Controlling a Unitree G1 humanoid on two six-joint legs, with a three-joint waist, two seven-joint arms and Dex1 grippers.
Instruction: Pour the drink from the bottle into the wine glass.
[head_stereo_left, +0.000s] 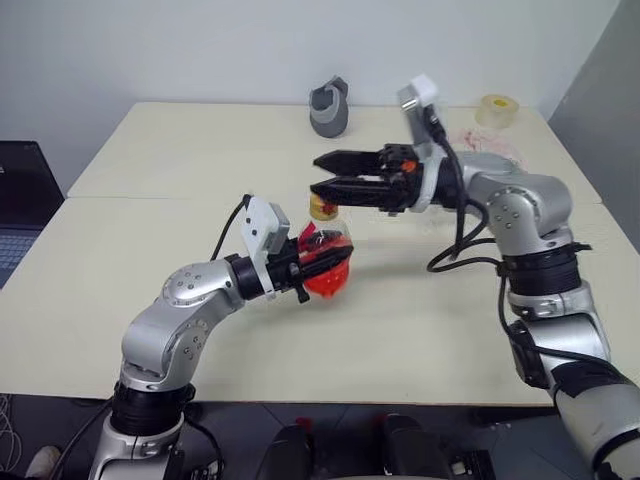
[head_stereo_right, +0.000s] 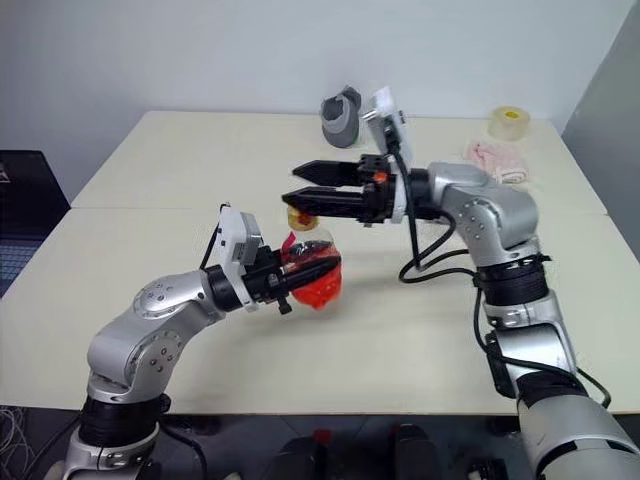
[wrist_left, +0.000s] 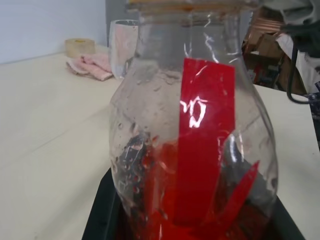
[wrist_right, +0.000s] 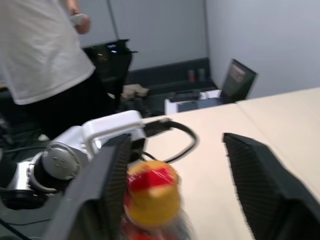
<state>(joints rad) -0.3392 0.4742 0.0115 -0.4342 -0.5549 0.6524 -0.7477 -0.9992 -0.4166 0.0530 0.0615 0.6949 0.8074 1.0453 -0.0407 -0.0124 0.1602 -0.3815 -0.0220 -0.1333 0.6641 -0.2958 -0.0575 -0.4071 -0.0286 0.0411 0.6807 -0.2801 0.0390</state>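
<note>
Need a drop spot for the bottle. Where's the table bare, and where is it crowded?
Bare: the near table between the two arms, and the whole left side. Also free is the middle strip ahead of the bottle, up to the grey cup. Crowded: the far right corner, with the tape roll, pink cloth and wine glass.

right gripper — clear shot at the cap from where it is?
Probably yes. The right gripper is open and level with the yellow cap, fingers either side of it in its wrist view. The left gripper holds the bottle lower down, leaving the cap free.
</note>
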